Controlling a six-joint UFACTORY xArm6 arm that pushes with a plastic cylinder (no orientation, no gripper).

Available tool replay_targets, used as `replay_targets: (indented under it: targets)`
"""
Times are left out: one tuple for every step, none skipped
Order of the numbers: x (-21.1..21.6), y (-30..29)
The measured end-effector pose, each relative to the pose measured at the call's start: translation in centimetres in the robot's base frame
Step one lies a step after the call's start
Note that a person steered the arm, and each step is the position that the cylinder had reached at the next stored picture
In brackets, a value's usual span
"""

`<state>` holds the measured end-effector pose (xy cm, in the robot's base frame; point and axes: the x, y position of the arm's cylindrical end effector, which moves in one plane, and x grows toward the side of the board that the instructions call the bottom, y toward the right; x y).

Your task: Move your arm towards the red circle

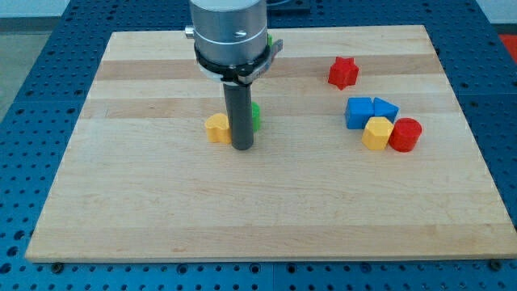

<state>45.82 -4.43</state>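
The red circle (405, 134) is a short red cylinder at the view's right, touching a yellow block (377, 133) on its left. My tip (242, 146) stands near the board's middle, far to the view's left of the red circle. It sits just right of a yellow block (216, 128) and just in front of a green block (255, 117) that the rod partly hides.
Two blue blocks (359, 112) (384, 108) lie side by side just above the yellow block and red circle. A red star-shaped block (342, 73) lies further up at the right. The wooden board (161, 210) rests on a blue table.
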Motion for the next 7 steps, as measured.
replay_targets:
  targets:
    - [-0.2,-1.3]
    - [-0.2,-3.0]
    - [-0.3,-3.4]
    - [0.5,-0.5]
    - [2.9,5.7]
    - [5.2,12.8]
    - [5.6,19.9]
